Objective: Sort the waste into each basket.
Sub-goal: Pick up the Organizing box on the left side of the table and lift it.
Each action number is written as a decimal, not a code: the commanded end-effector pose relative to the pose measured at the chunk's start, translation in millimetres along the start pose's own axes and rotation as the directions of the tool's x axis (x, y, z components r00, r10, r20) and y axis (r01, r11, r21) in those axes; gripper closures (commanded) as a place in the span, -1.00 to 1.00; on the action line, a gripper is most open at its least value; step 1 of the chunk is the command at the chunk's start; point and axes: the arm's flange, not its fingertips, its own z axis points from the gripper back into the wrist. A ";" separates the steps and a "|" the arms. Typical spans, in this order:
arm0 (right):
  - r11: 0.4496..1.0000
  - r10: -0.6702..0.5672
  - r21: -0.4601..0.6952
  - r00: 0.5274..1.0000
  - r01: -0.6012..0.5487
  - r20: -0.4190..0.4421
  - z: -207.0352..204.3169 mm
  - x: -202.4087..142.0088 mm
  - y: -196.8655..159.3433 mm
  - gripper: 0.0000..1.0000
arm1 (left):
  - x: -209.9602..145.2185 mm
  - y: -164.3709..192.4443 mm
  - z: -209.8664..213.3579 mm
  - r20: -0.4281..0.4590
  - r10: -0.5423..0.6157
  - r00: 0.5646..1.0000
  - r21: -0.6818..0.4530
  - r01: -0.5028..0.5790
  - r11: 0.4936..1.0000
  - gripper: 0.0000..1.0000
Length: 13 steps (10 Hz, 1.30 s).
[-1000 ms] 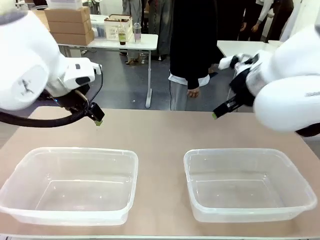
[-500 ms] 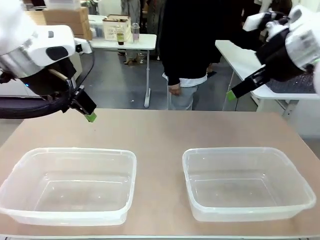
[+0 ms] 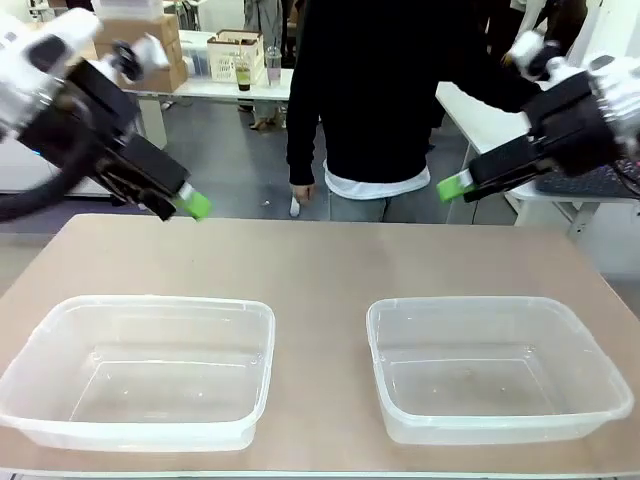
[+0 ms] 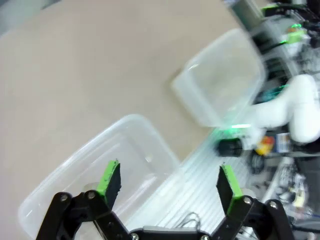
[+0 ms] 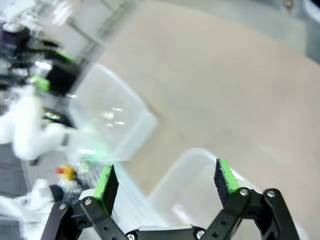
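While the front view presents the left gripper (image 3: 193, 205) and the right gripper (image 3: 455, 187) side-on, each as a black finger ending in a green pad and raised above a far corner of the tabletop (image 3: 320, 255), the wrist views look along the fingers and settle their state. In both, the two green pads stand wide apart, with tub and tabletop visible through the gap. The front view gives the layout: the left tub (image 3: 160, 300) and the right tub (image 3: 470, 300) sit side by side on the near half of the tabletop, apart from each other, long sides parallel to its near edge. The wrist views, both blurred, take the two tubs at an angle from the far side, one beneath the fingers and one farther off. They add what lies behind the front camera: a white arm base (image 4: 295, 105) beyond the tabletop's edge, with a green light beside it. The tabletop is a matte, pale brown sheet. At its far edge stands a person (image 3: 370, 90) in a black top over a white hem, one hand (image 3: 303, 190) hanging. Behind are a white table (image 3: 250, 88) carrying a box and bottles, and stacked cardboard boxes (image 3: 140, 45). Each tub is colourless and see-through, rectangular with rounded corners and a rolled rim, and the tabletop's colour shows through its floor.
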 end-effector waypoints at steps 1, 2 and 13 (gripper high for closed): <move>0.854 -0.409 0.432 0.888 0.292 0.208 61.5 -30.7 -20.9 -1.00 | -56.7 36.1 28.9 0.121 0.242 0.963 -0.472 -0.159 0.867 -1.00; 0.815 -0.510 0.465 0.808 0.345 0.295 86.8 -48.4 -39.3 -1.00 | -74.5 46.4 36.0 0.151 0.303 0.941 -0.512 -0.188 0.838 -1.00; 0.844 -0.478 0.398 0.843 0.360 0.249 133.8 -36.4 -61.7 -1.00 | -42.4 66.8 88.6 0.162 0.325 0.932 -0.519 -0.200 0.831 -1.00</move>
